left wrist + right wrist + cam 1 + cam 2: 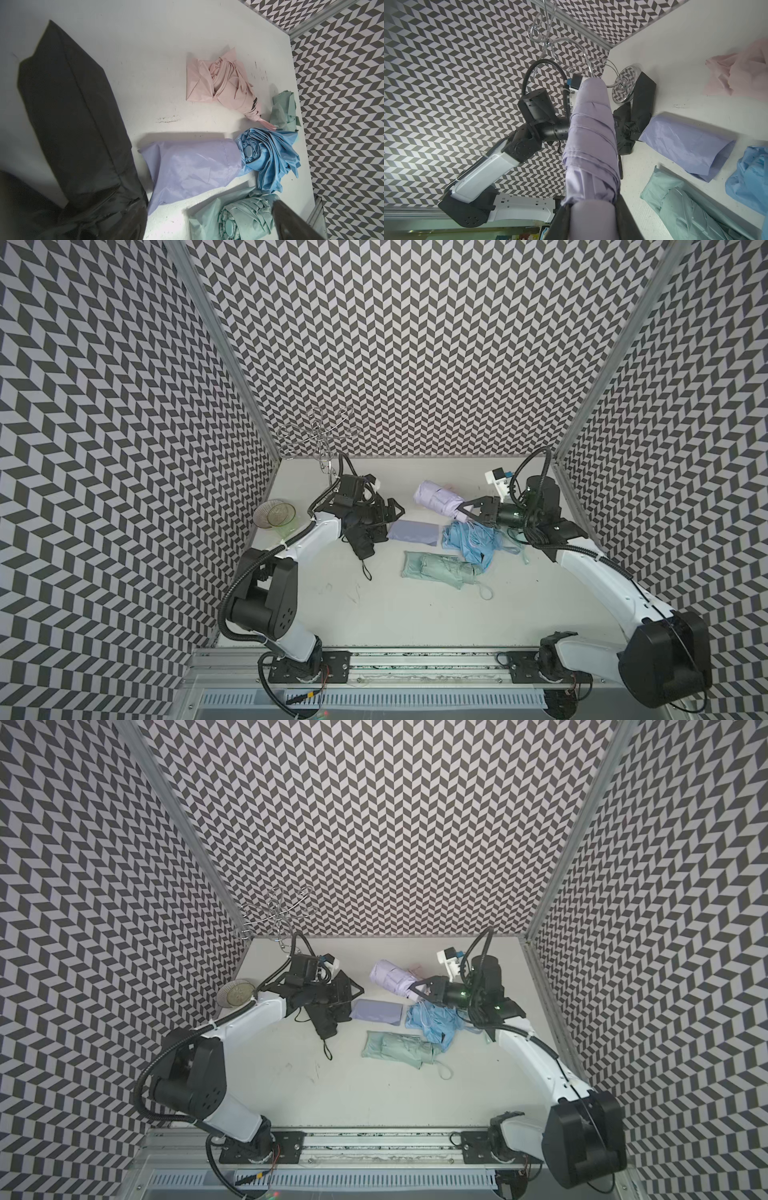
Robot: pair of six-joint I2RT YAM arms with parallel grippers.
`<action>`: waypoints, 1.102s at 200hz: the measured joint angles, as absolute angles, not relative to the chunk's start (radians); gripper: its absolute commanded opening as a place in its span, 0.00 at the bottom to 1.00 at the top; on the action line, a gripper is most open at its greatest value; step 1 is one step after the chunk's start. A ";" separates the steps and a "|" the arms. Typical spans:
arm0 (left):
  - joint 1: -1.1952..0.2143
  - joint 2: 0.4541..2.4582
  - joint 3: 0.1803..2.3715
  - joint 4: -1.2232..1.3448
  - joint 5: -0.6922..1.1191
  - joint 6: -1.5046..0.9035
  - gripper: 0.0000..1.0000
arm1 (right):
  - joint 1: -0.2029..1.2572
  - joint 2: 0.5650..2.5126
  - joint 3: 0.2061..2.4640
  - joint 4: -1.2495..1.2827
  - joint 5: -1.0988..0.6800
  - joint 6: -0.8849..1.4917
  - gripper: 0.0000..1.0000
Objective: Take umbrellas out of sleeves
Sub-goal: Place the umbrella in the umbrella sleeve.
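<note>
- Right gripper (461, 511): clamped on the handle end of the lilac umbrella (437, 497), which is bare of any sleeve and raised off the table (374, 614), tip toward the left arm.
- Lilac sleeve (414, 532): flat on the table, between the two grippers.
- Left gripper (394, 515): jaws spread wide, above the black umbrella (360, 546); black sleeve (72, 116) lies alongside in the left wrist view.
- Light blue umbrella (469, 541): loose, touching the lilac sleeve's end.
- Mint green umbrella (444, 570): nearer the robot, on its sleeve.
- Pink umbrella (228, 87): farther back.
- Clear cups (276, 514): at the left table edge.
</note>
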State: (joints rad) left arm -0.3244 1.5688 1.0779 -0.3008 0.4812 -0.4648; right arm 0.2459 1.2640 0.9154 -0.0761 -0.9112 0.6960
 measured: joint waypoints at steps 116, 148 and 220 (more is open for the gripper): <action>-0.315 1.220 0.917 -0.421 0.442 -0.468 0.96 | 0.318 1.543 0.906 -0.077 -0.968 0.589 0.04; -0.294 1.172 0.885 -0.451 0.439 -0.464 0.96 | 0.338 1.632 0.912 -0.058 -0.982 0.566 0.03; -0.229 1.150 0.846 -0.510 0.440 -0.431 0.96 | 0.345 1.798 0.952 -0.014 -0.986 0.503 0.04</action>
